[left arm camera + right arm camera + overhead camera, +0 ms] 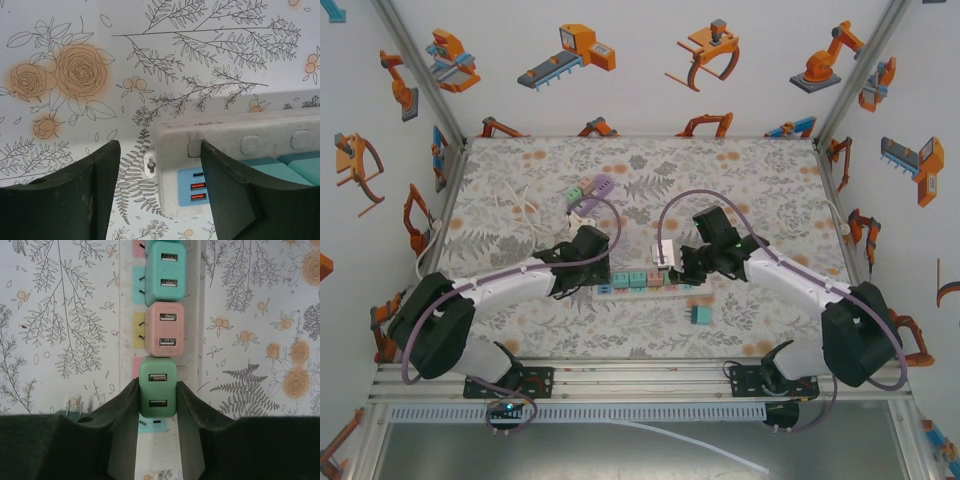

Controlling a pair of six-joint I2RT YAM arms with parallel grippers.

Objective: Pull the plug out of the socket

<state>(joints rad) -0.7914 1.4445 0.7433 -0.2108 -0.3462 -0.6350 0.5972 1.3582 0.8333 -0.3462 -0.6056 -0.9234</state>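
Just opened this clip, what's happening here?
The right gripper is shut on the green plug near one end of the white power strip, pinching its two sides. The plug is already pulled off its socket. The left gripper is open at the strip's other end, one finger over it. A pink plug sits next along.
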